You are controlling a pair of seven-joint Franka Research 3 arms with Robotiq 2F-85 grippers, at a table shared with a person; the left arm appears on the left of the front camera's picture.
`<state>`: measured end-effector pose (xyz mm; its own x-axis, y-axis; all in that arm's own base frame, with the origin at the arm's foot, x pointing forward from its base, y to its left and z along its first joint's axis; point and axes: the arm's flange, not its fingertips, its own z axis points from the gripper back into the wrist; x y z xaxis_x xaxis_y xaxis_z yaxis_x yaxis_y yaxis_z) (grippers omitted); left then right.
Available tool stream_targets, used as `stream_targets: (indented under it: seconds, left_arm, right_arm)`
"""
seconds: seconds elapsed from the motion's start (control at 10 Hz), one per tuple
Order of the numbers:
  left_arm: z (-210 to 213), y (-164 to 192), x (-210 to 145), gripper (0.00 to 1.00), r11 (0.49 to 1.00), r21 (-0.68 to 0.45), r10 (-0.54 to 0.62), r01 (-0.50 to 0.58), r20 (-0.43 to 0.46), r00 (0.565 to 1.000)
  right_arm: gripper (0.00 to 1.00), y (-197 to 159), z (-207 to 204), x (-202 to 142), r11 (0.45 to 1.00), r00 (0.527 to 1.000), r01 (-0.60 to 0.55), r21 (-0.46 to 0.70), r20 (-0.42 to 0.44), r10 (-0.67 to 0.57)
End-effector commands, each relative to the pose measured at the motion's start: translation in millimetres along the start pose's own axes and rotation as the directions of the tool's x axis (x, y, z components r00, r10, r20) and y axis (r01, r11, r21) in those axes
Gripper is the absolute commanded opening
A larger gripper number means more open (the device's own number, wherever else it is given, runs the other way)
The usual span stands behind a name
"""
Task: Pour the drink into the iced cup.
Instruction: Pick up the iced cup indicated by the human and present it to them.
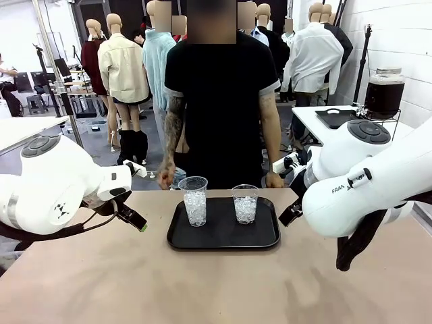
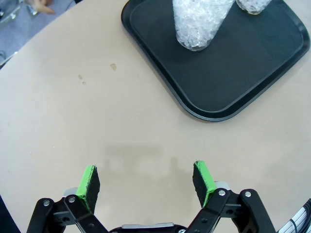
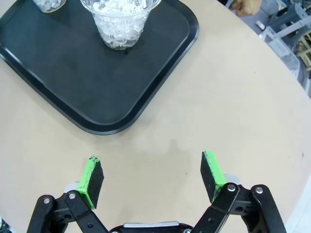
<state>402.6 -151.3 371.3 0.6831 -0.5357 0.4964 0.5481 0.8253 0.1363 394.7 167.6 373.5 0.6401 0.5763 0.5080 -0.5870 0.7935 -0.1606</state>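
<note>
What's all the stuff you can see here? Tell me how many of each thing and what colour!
table: one, tan, under everything.
tray: one, black, middle of the table.
iced cups: two, clear with white ice, upright side by side on the tray.
side table: one, white, far right behind.
dispenser jar: one, lidded clear glass, on the side table.
drink: dark brown, inside the jar.
person: one, black T-shirt, far side of the table.
hands: two, at the far table edge.
left gripper: one, black with green pads, open, over bare table beside the tray.
right gripper: one, same colours, open, over bare table beside the tray.
</note>
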Motion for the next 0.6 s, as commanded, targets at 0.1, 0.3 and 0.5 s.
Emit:
stream_targets:
  seconds: [0.1, 0.3, 0.5]
  left_arm:
    - [0.0, 0.7, -0.2, 1.0, 1.0, 0.001, 0.001, -0.001, 0.0, 1.0]
    - [0.0, 0.7, -0.2, 1.0, 1.0, 0.001, 0.001, -0.001, 0.0, 1.0]
    - [0.0, 0.7, -0.2, 1.0, 1.0, 0.001, 0.001, -0.001, 0.0, 1.0]
  right_arm:
    - [1.0, -0.1, 0.0, 0.0, 1.0, 1.0, 0.001, 0.0, 0.0, -0.001]
    - [1.0, -0.1, 0.0, 0.0, 1.0, 1.0, 0.001, 0.0, 0.0, -0.001]
    - [1.0, -0.1, 0.0, 0.0, 1.0, 1.0, 0.001, 0.0, 0.0, -0.001]
